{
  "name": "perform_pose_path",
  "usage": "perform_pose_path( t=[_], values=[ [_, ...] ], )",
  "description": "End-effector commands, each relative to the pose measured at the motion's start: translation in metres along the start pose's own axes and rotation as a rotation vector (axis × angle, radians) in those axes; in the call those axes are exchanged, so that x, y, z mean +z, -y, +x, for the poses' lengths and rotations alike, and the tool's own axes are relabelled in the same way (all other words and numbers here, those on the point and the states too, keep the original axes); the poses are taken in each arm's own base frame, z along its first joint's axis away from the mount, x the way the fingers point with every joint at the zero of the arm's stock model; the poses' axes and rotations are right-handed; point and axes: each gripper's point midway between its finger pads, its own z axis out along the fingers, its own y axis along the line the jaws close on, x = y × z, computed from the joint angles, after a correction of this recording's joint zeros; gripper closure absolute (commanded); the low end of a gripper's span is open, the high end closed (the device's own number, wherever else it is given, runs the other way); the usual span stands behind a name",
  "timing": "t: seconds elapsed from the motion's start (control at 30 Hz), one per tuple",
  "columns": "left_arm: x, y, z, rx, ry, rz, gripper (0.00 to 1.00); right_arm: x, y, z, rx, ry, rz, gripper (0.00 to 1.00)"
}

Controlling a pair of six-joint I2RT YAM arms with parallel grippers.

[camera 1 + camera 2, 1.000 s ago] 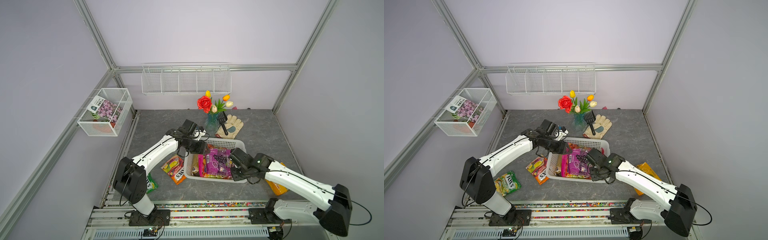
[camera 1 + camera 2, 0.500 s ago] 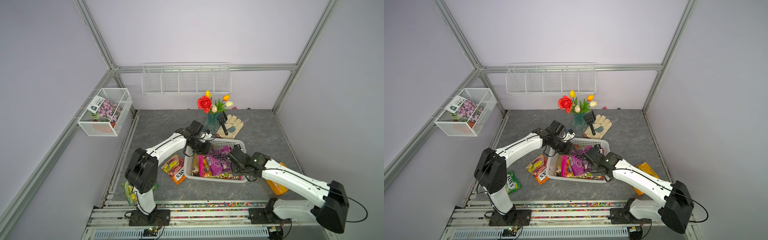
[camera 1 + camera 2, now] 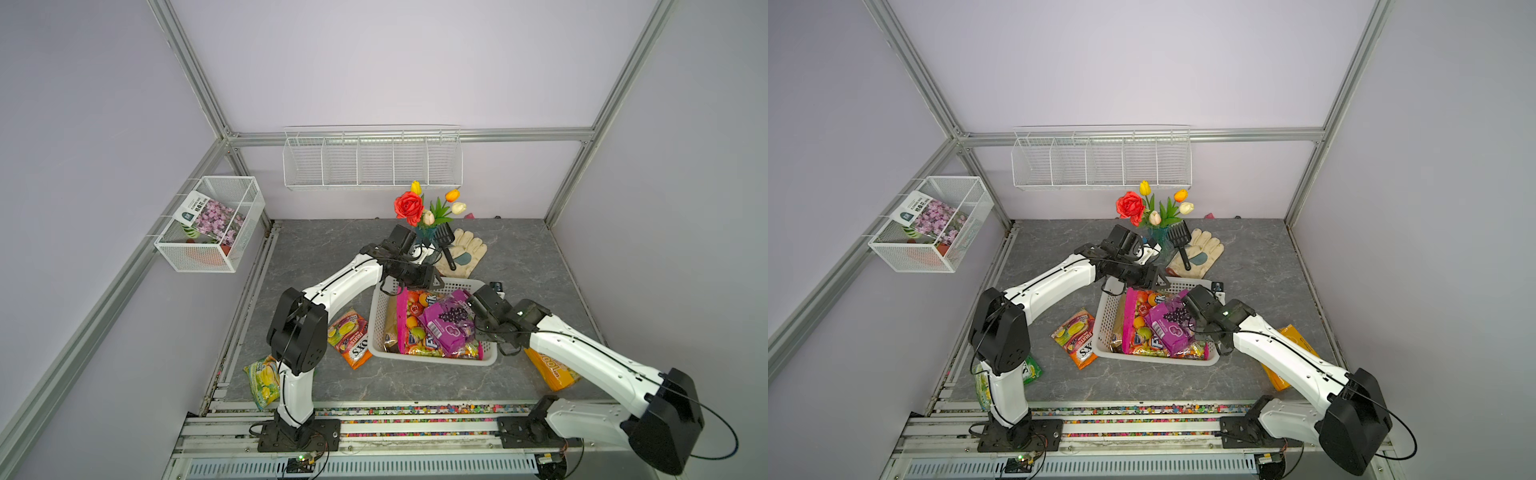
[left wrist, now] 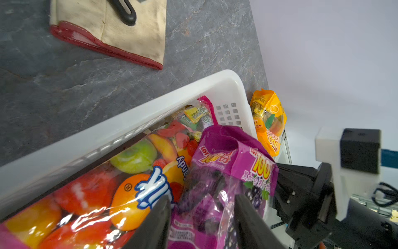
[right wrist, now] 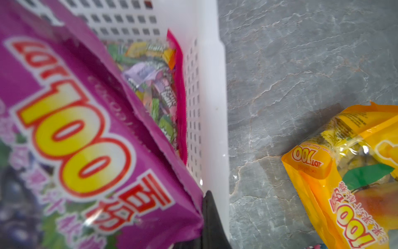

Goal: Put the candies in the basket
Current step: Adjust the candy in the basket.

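The white basket [image 3: 376, 328] [image 3: 1100, 328] sits mid-table. It holds the red-gold fruit bag [image 3: 411, 324] [image 4: 90, 194], a pink-edged clear bag [image 5: 155, 86] and the purple grape bag [image 3: 451, 328] [image 3: 1169, 328]. My right gripper [image 3: 471, 303] is shut on the grape bag's top edge, tilting it up; one finger [image 5: 212, 220] shows. My left gripper [image 4: 202, 215] hovers open over the far rim, the grape bag showing in its gap. On the table lie the orange FOX'S bag [image 3: 349, 338], the green FOX'S bag [image 3: 262, 378] and the mango bag [image 3: 550, 368] [image 5: 344, 172].
A work glove [image 3: 467, 249] with a black scoop [image 3: 446, 241] and a vase of flowers [image 3: 424, 212] stand just behind the basket. A wire-mesh box [image 3: 208, 224] hangs on the left wall and a divided wire rack [image 3: 372, 158] on the back wall.
My right gripper has closed on the grape bag and raised its edge toward the basket's right side. My left gripper has slid right along the far rim.
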Motion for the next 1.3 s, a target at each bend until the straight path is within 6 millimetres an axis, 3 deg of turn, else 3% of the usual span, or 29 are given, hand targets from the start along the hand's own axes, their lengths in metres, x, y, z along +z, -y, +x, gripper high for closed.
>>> perform_pose_path(
  t=[0.0, 0.33, 0.53, 0.63, 0.8, 0.93, 1.07, 1.2, 1.27],
  values=[
    [-0.016, 0.001, 0.013, 0.042, -0.004, -0.047, 0.47, 0.000, 0.031, -0.002, 0.105, 0.035, 0.110, 1.00],
    [-0.033, -0.030, 0.059, 0.047, -0.062, -0.138, 0.46, -0.010, 0.050, 0.009, 0.272, -0.001, 0.185, 1.00],
    [-0.046, -0.039, 0.072, 0.069, -0.047, -0.166, 0.46, 0.003, 0.023, 0.011, 0.458, -0.047, 0.095, 1.00],
    [-0.051, -0.040, 0.076, 0.094, -0.033, -0.175, 0.46, 0.009, 0.011, 0.002, 0.513, -0.038, 0.085, 1.00],
    [-0.052, -0.044, 0.085, 0.097, -0.028, -0.185, 0.47, 0.003, 0.001, -0.021, 0.561, 0.022, 0.046, 1.00],
    [-0.051, -0.040, 0.083, 0.110, 0.004, -0.158, 0.47, 0.001, -0.004, -0.026, 0.636, 0.047, -0.010, 1.00],
    [-0.049, -0.022, 0.071, 0.160, 0.059, -0.094, 0.48, 0.001, -0.001, -0.027, 0.692, 0.086, -0.027, 1.00],
    [-0.031, 0.005, 0.058, 0.222, 0.071, -0.012, 0.48, -0.002, -0.003, -0.029, 0.687, 0.090, -0.043, 1.00],
    [-0.020, 0.010, 0.058, 0.221, 0.050, 0.016, 0.51, -0.003, -0.003, -0.029, 0.684, 0.088, -0.040, 1.00]
  ],
)
